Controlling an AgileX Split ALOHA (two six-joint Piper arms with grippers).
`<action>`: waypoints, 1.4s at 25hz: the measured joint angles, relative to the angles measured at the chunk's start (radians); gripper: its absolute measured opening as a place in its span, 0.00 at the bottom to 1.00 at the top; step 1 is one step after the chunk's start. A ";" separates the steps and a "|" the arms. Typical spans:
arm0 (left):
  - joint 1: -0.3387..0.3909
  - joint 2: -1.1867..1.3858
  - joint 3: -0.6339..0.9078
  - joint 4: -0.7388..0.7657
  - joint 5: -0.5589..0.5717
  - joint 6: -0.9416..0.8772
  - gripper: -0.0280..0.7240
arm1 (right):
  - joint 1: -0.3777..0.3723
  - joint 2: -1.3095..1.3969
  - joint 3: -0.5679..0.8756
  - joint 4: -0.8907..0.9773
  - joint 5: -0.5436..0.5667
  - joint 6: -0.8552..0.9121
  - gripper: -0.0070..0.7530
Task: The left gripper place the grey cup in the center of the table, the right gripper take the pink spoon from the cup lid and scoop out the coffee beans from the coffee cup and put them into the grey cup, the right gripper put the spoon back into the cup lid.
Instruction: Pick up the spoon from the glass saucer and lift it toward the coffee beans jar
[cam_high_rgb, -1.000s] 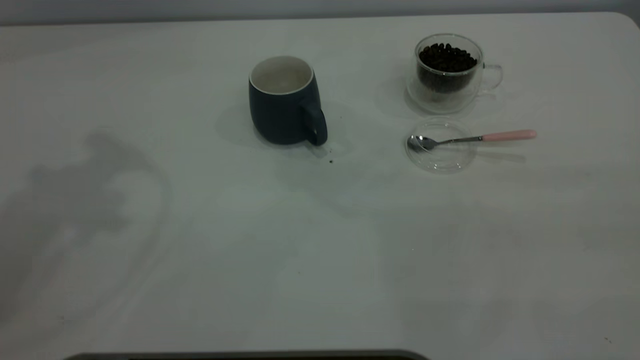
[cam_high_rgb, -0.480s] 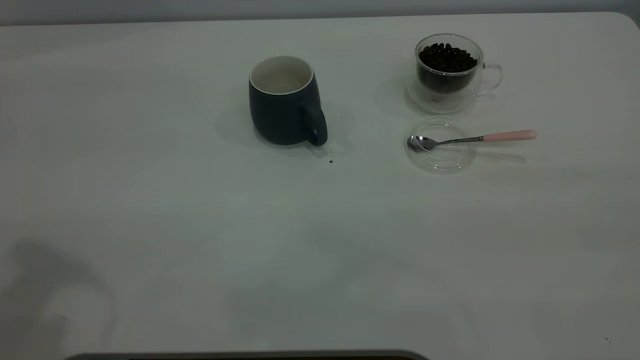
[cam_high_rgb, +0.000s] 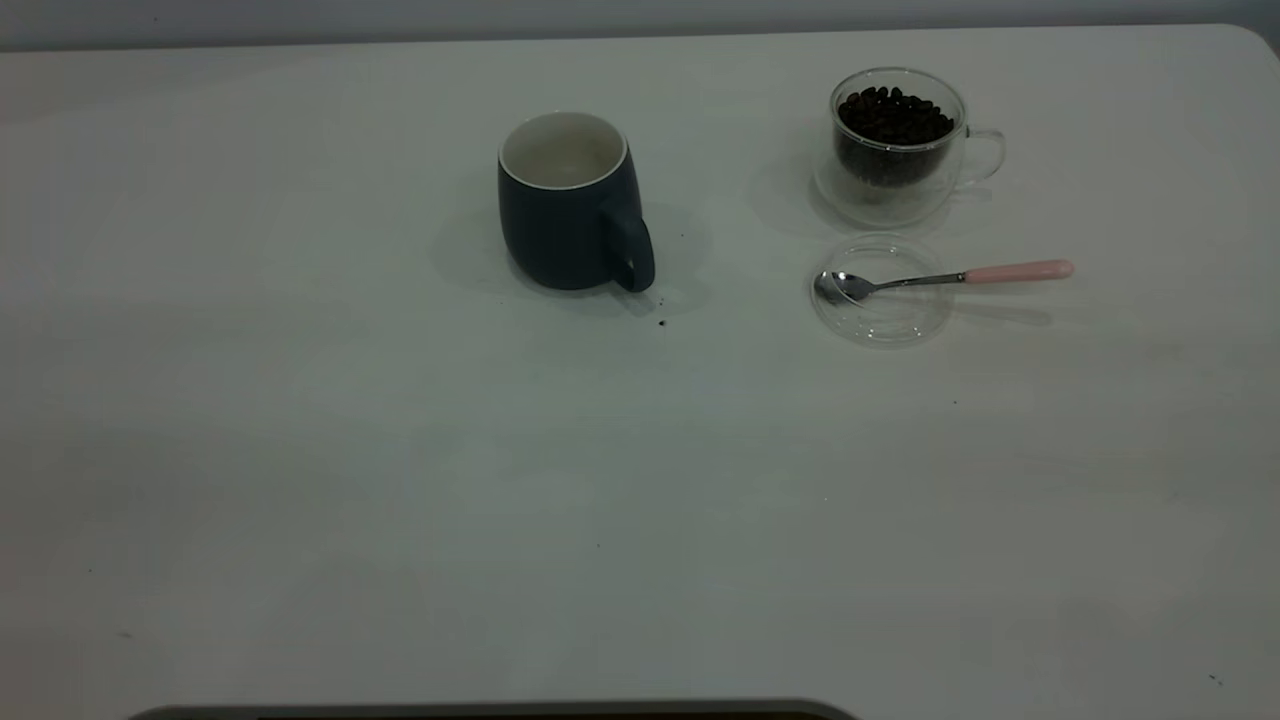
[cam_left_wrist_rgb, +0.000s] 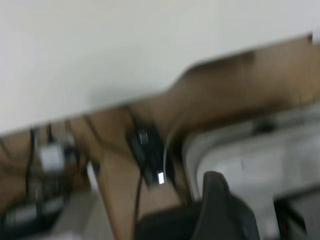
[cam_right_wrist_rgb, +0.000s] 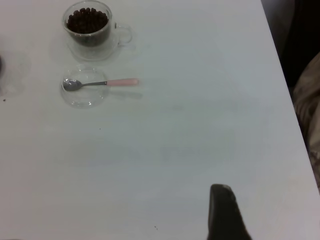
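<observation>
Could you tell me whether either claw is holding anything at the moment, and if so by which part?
Nothing is held. The pink spoon lies untouched, bowl in the cup lid; the grey cup and coffee cup stand free, no claw near them.

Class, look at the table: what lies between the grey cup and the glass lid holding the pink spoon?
Only bare table, apart from a small dark speck near the grey cup; the exterior view shows this. The lid sits apart.

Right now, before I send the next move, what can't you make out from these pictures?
- Both grippers: outside the exterior view; each wrist view shows only one dark finger tip at its edge, so open or shut is unknown.
- Grey cup: its bottom is hidden by its own wall, so beans inside can't be confirmed.
- Left wrist view: blurred, aimed past the table edge.
- Dark speck by the cup: too small to identify.
</observation>
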 joint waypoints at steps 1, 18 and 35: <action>0.000 -0.057 0.002 0.000 -0.005 0.000 0.79 | 0.000 0.000 0.000 0.000 0.000 0.000 0.64; 0.009 -0.555 0.003 -0.011 0.019 -0.003 0.79 | 0.000 0.000 0.000 0.000 0.000 0.000 0.64; 0.010 -0.555 0.003 -0.011 0.019 -0.003 0.79 | 0.000 0.000 0.000 0.001 0.000 0.000 0.64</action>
